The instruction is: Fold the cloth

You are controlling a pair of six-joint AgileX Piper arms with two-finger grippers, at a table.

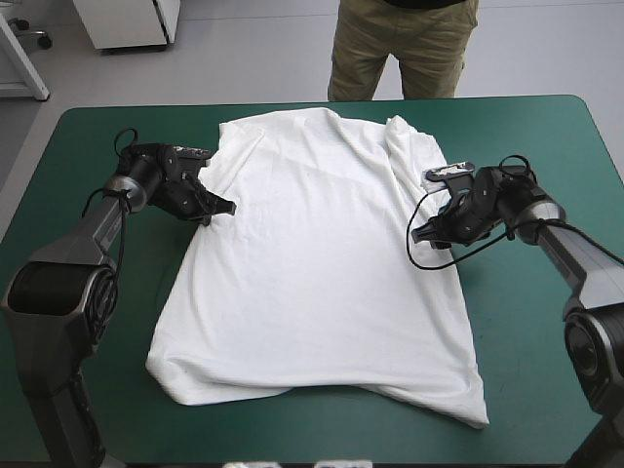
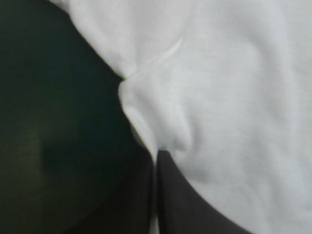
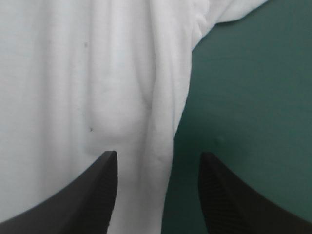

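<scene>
Left claw [image 1: 226,208] pinches the shirt [image 1: 322,273] at its nine o'clock edge; right claw [image 1: 420,235], at three o'clock, is spread astride the edge. Better to close it first, then lift both evenly.

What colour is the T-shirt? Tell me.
Plain white, no print visible; the T-shirt shows best in the high view.

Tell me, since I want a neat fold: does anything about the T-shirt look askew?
The T-shirt lies mostly flat, but its far right sleeve is bunched in folds, the near hem runs slanted, and the left gripper pinches a pucker into its edge.
</scene>
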